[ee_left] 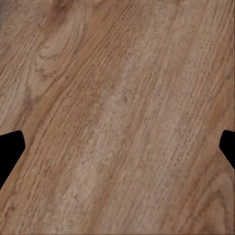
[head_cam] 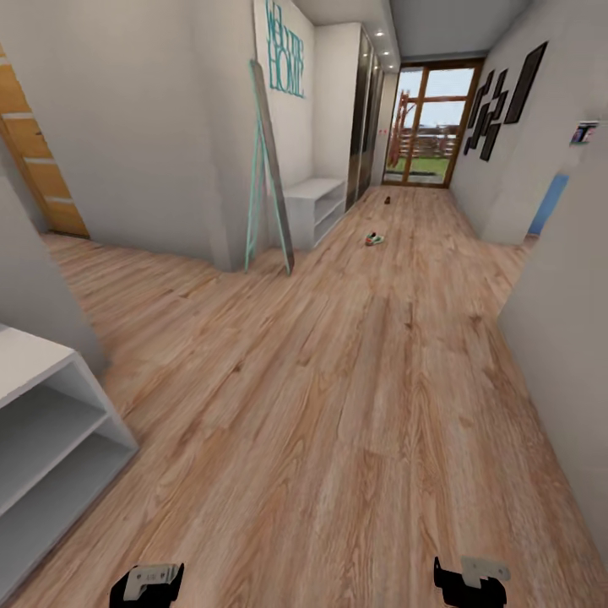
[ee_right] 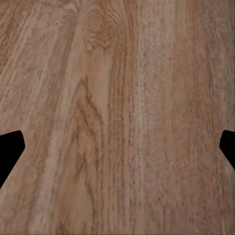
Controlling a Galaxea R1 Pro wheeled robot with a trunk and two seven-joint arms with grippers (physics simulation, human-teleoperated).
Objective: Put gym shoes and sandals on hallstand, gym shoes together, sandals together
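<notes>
**Long corridor, shoes far ahead**

The head view looks down a corridor of wood floor (head_cam: 355,405); far ahead a gym shoe (head_cam: 373,240) lies on the planks, small and blurred, and beyond it a dark speck that may be a sandal (head_cam: 387,201), too small to tell; both sit near the middle of the passage, well apart from each other.

The rack (head_cam: 317,203) stands against the left wall, pale, with open shelves below its flat top; the gym shoe lies on the floor out from its near end. Just before the rack a tall mirror (head_cam: 268,169) in a teal frame leans on the wall corner, its foot reaching out onto the floor; above it teal lettering (head_cam: 285,46) hangs on the wall. A glass door (head_cam: 431,122) closes the far end; dark frames (head_cam: 498,101) hang on the right wall. A white shelf unit (head_cam: 51,439) stands close at the left.

The left tool (head_cam: 148,584) and right tool (head_cam: 470,581) hang low over bare floor; in each wrist view the fingers (ee_left: 10,149) (ee_right: 10,149) stand wide apart, holding nothing.
</notes>
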